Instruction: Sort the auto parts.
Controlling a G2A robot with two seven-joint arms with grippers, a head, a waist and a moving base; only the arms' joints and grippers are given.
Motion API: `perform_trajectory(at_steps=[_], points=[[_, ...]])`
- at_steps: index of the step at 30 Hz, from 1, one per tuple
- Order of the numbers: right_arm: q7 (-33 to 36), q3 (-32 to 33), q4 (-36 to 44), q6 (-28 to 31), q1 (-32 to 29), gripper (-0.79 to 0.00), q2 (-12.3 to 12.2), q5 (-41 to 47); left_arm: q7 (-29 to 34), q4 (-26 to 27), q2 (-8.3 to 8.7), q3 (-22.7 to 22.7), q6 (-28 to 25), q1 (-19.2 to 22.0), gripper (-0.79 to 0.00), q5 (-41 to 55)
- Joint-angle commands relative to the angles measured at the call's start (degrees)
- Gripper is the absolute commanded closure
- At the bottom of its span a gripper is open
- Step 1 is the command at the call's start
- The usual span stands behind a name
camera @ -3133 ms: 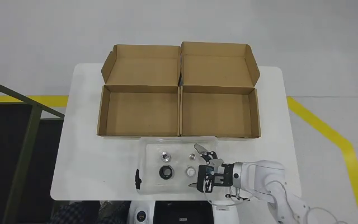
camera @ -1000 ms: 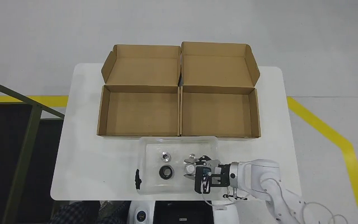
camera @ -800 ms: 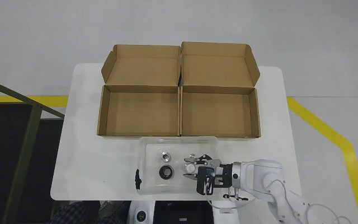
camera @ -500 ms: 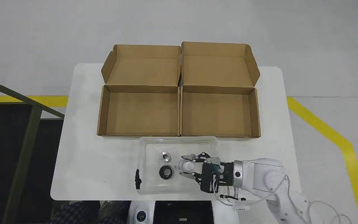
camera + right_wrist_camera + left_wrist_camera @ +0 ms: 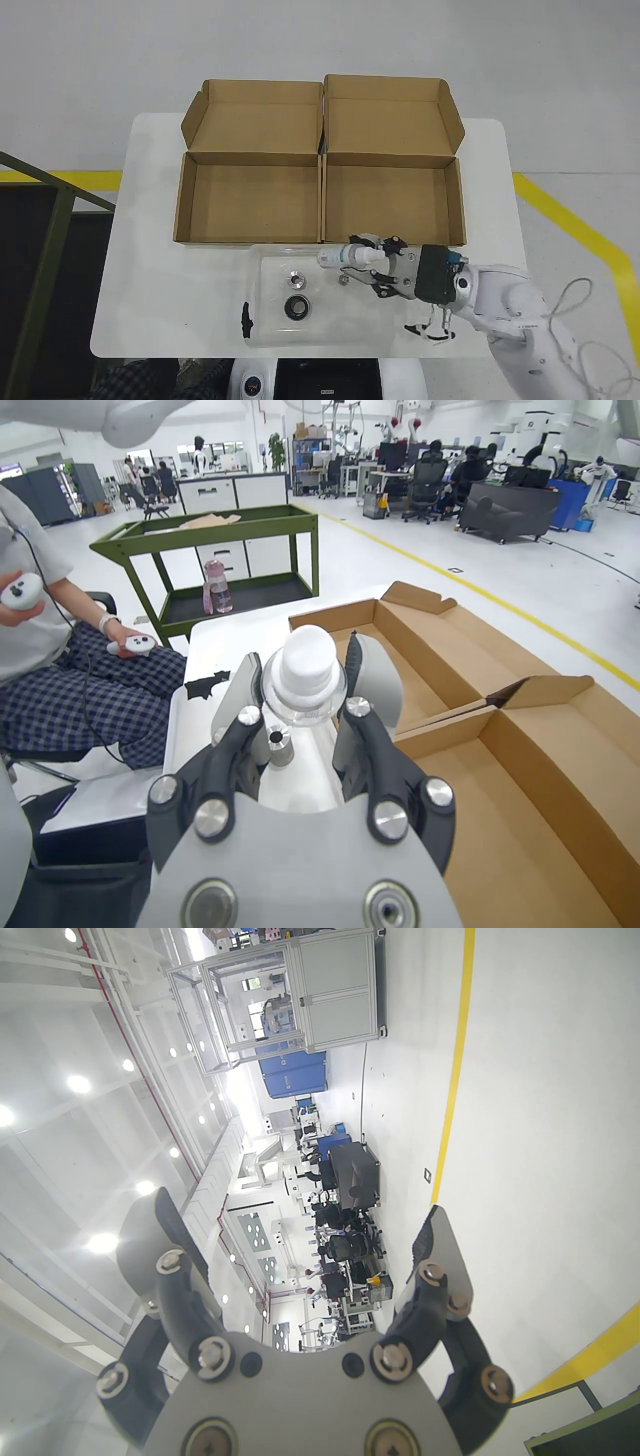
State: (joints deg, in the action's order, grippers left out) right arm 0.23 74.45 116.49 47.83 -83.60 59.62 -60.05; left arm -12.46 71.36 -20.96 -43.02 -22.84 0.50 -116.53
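Note:
My right gripper (image 5: 364,263) is shut on a white-capped clear part (image 5: 335,259), held above the far edge of the clear tray (image 5: 262,332), just short of the right cardboard box (image 5: 392,207). In the right wrist view the part (image 5: 305,680) sits between the fingers of the gripper (image 5: 305,657). In the tray lie a silver part (image 5: 294,277), a black ring (image 5: 295,307) and a small metal piece (image 5: 345,277). The silver cylinder (image 5: 280,745) shows below the held part. My left gripper (image 5: 300,1238) is open, holds nothing and faces the room.
Two open cardboard boxes, left (image 5: 248,205) and right, stand side by side behind the tray with lids folded back. A flat black piece (image 5: 245,320) lies beside the tray's left end. A seated person with controllers (image 5: 135,645) is beyond the table's near side.
My right gripper closed on the white-capped part in the tray, lifted it out and carried it toward the boxes. The other parts stayed put.

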Motion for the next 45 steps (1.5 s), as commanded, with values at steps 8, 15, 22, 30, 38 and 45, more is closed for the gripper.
perform_trajectory(at_steps=[8, 15, 22, 30, 38, 45], points=[[-1.28, 2.01, -3.16, -1.50, 0.47, 0.000, 0.05, 9.70, 0.00, 0.00, 0.00, 0.00, 0.00, 0.00, -0.785, 0.00], [-2.09, 3.53, -4.45, -1.73, 0.42, 0.000, 0.06, 14.09, 0.00, 0.00, 0.00, 0.00, 0.00, 0.00, -0.785, 0.00], [-3.05, 5.21, -4.93, -1.66, -0.04, 0.000, 0.06, 16.90, 0.00, 0.00, 0.00, 0.00, 0.00, 0.00, -0.785, 0.00], [-3.38, 6.47, -4.68, -1.58, -0.60, 0.000, 0.11, 18.00, 0.00, 0.00, 0.00, 0.00, 0.00, 0.00, -0.785, 0.00], [-3.15, 6.62, -4.48, -1.65, -0.58, 0.000, 0.24, 17.66, 0.00, 0.00, 0.00, 0.00, 0.00, 0.00, -0.785, 0.00], [-1.33, 6.90, -2.42, -6.18, 0.19, 0.000, 0.39, 10.18, 0.00, 0.00, 0.00, 0.00, 0.00, 0.00, -0.785, 0.00]])
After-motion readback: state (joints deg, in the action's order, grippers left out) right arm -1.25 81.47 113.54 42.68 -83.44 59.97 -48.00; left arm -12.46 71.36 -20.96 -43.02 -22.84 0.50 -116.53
